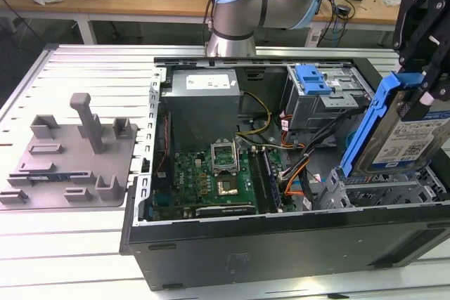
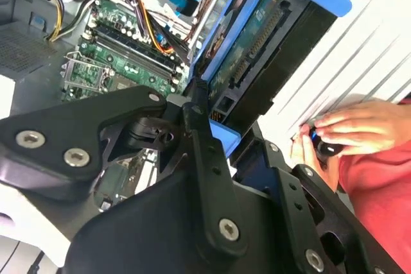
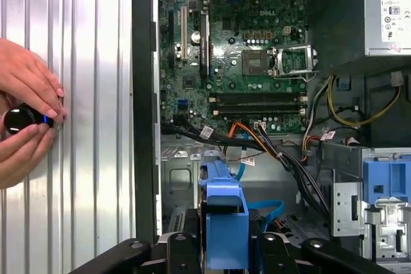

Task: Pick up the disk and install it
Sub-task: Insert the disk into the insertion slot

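A slatted metal desk (image 1: 84,61) carries an open desktop computer case (image 1: 281,244) lying on its side. The grey and pale blue robot arm (image 1: 239,5) rises behind the case. At the exterior view's left, close beside the case, a grey plastic fixture plate (image 1: 70,152) with upright posts lies flat on the desk. Inside the case sit a grey power supply (image 1: 204,103) and, just beside it, a green motherboard (image 1: 211,173).

At the exterior view's right end of the case, the disk (image 1: 404,131), a silver drive in a bright blue carrier frame, is held off the desk. It is tilted, and its lower edge is down among the metal drive bays. In the first wrist view, the black hand (image 3: 226,256) is clamped on the disk's blue frame. A smaller blue latch piece (image 1: 313,79) sits on a drive cage further back. A person's fingers (image 3: 38,94) hold a small black round object (image 3: 22,120) on the desk beside the case.
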Controlling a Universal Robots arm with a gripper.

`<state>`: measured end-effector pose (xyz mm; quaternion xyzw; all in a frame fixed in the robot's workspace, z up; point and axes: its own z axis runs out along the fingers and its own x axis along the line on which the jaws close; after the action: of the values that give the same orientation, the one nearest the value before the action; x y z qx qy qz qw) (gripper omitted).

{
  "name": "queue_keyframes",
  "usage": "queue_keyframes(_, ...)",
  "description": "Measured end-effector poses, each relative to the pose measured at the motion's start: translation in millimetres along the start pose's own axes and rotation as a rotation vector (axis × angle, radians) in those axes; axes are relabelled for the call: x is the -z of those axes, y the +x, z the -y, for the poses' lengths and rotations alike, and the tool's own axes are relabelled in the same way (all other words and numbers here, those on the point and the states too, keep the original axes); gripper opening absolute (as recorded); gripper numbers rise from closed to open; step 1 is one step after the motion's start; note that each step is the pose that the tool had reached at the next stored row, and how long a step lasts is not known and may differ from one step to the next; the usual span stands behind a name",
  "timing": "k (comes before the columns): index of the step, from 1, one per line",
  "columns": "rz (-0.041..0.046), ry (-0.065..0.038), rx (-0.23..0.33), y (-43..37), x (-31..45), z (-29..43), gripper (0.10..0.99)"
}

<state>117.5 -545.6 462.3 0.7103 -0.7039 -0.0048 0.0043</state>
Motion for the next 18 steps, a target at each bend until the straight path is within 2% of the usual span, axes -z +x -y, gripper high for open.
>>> queue_keyframes(5,-0.0003,0.000,0.000,-0.1,0.1,0.4,0.365)
queue_keyframes(7,-0.0004,-0.003,0.000,-0.1,0.2,3.1,0.365)
queue_keyframes(9,-0.0003,-0.014,0.000,0.0,0.2,8.2,0.365)
queue_keyframes(15,0.0001,-0.048,0.000,-0.4,0.2,10.7,0.365)
queue_keyframes(18,0.0001,-0.052,-0.001,-0.4,0.2,11.1,0.365)
